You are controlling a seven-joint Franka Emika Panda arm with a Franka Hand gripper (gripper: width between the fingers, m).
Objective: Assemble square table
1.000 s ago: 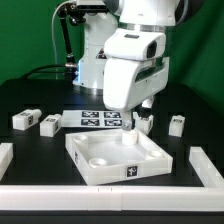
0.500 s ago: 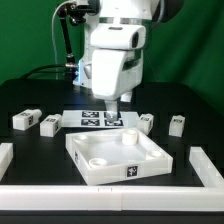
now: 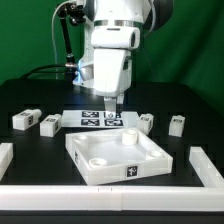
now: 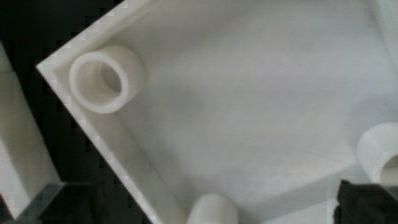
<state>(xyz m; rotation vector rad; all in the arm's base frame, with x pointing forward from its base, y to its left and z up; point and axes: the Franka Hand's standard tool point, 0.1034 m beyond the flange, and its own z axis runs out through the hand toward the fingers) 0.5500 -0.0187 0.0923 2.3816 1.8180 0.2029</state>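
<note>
The square table's white slab (image 3: 112, 156) lies rim-up at the table's front, with round corner sockets. One empty socket (image 3: 128, 138) stands in its far corner. Two loose leg blocks (image 3: 25, 119) lie at the exterior view's left and two more (image 3: 177, 124) at its right. My gripper (image 3: 110, 106) hangs above the slab's far edge, open and empty. In the wrist view the slab (image 4: 249, 110) fills the picture, with a corner socket (image 4: 107, 80). My gripper (image 4: 210, 205) shows dark fingertips (image 4: 54, 204) wide apart. A rounded white part (image 4: 214, 212) lies blurred between them.
The marker board (image 3: 92, 119) lies just behind the slab, under my arm. Long white border bars run along the front (image 3: 110, 198) and at both sides (image 3: 208, 165). A black cable and stand rise at the back of the exterior view's left (image 3: 65, 40).
My arm has swung from over the slab's far right corner toward the exterior view's left, and has hardly moved in the last half second. The sockets stay empty.
</note>
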